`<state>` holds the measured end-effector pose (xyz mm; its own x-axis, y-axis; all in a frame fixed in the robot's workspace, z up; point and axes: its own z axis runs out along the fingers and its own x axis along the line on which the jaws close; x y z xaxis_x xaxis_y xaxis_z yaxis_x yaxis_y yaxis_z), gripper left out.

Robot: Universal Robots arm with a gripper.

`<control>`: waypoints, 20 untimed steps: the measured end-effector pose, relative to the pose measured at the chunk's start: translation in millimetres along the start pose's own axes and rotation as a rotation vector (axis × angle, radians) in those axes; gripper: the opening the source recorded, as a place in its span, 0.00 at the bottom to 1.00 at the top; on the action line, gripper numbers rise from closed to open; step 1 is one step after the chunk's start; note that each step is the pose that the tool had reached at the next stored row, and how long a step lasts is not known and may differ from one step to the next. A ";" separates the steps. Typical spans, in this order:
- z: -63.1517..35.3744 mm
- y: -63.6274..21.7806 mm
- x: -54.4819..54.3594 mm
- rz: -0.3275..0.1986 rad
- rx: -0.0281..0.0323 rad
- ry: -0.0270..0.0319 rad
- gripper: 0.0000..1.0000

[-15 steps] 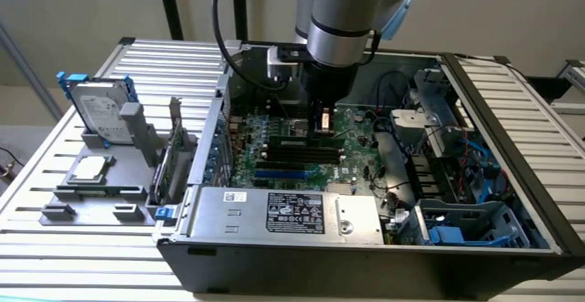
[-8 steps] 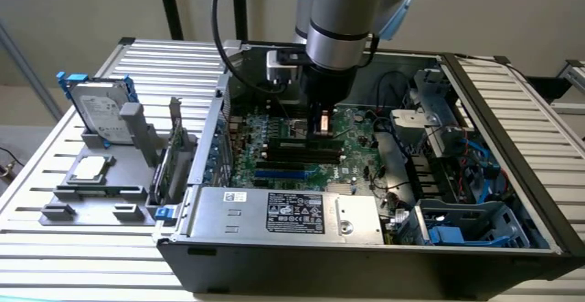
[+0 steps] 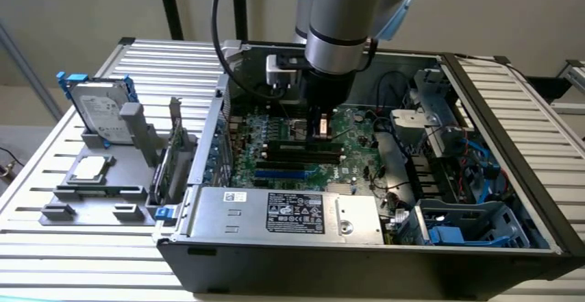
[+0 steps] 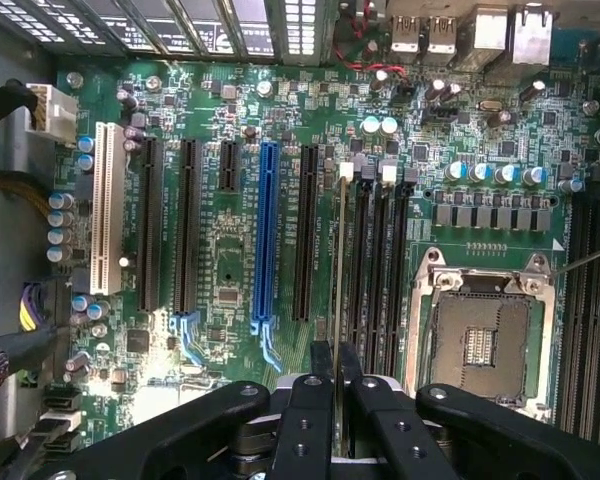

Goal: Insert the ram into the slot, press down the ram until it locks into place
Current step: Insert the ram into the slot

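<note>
Your gripper (image 4: 336, 355), jaws narrowed, pinches the ram (image 4: 339, 260) upright at the motherboard's (image 3: 357, 134) far side, seemingly in the slot (image 4: 346, 173).

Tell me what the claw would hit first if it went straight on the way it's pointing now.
Most likely the black memory slots beside the CPU socket: the claw, shut on the ram, points down at the motherboard over them. Which slot exactly, I can't tell.
</note>
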<state>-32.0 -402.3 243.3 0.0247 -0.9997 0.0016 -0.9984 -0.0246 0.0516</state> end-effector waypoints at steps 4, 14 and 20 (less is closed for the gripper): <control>2.3 -0.1 -0.3 0.000 0.0000 0.0001 0.13; 3.7 -0.2 -1.8 0.000 0.0000 0.0010 0.13; 4.7 -0.3 -3.1 0.000 -0.0001 0.0025 0.13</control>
<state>-32.0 -399.2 238.6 0.0246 -0.9997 0.0041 -0.9984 -0.0244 0.0516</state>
